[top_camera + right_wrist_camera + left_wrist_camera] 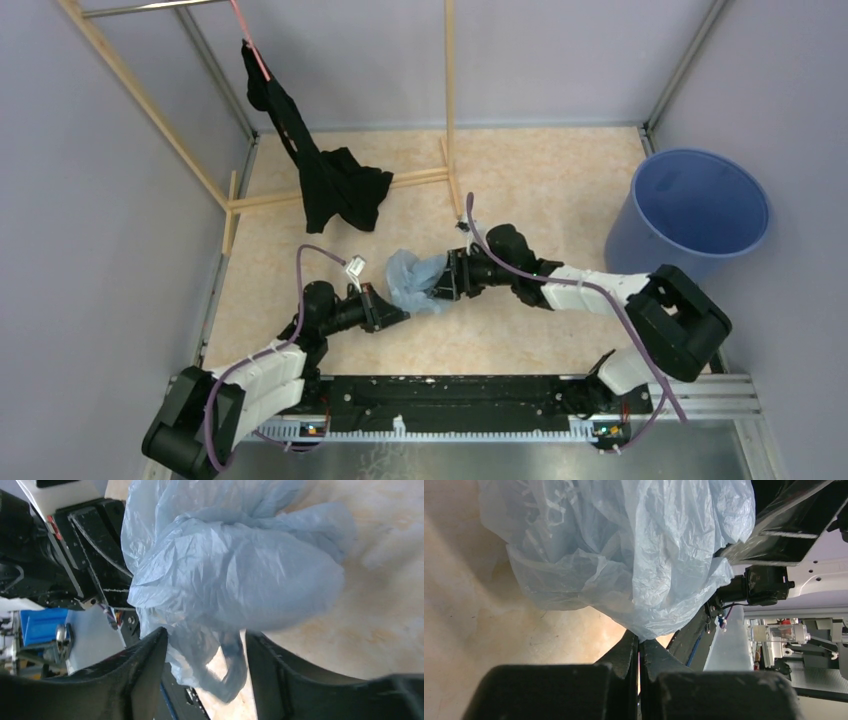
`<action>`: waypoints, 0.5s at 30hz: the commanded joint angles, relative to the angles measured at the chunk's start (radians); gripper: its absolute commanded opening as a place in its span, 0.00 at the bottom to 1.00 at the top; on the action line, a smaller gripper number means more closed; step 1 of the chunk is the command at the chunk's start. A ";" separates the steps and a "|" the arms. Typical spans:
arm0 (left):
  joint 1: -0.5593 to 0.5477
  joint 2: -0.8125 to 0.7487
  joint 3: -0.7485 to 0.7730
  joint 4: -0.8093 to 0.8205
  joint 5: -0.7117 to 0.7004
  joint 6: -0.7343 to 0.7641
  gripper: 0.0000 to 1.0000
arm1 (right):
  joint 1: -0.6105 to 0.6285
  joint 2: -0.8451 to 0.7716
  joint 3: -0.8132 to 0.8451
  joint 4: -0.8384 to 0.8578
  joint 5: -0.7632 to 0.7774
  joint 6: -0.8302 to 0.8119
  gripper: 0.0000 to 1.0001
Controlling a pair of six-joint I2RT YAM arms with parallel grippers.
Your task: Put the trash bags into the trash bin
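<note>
At mid-worktop (520, 340), the left gripper (393, 313) was clamped shut on a lower fold of the bunched trash bag (412, 277). Just beyond it, the right gripper (443, 279) stood with its jaws apart and loose film between them, not gripping. The step in hand appeared to be securing a second hold. The next move called for carrying the bag to the trash bin (640, 245), well apart at the far right, and releasing it over the rim.
</note>
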 commanded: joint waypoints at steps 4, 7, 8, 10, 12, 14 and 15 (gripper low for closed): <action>0.000 -0.060 0.007 -0.043 0.094 0.052 0.25 | 0.045 0.039 0.056 0.083 -0.082 -0.042 0.29; 0.000 -0.161 0.091 -0.188 0.124 0.081 0.47 | 0.045 -0.045 0.075 -0.072 0.022 -0.179 0.01; 0.000 -0.208 0.116 -0.237 0.118 0.086 0.56 | 0.045 -0.069 0.084 -0.117 0.045 -0.228 0.00; 0.000 -0.299 0.163 -0.316 0.095 0.092 0.67 | 0.045 -0.104 0.110 -0.200 0.025 -0.331 0.00; 0.000 -0.374 0.202 -0.364 0.059 0.090 0.76 | 0.051 -0.121 0.149 -0.305 0.033 -0.423 0.00; 0.000 -0.417 0.230 -0.380 0.030 0.089 0.84 | 0.070 -0.134 0.180 -0.393 0.079 -0.487 0.00; 0.000 -0.427 0.245 -0.386 0.010 0.091 0.87 | 0.081 -0.141 0.186 -0.412 0.098 -0.519 0.00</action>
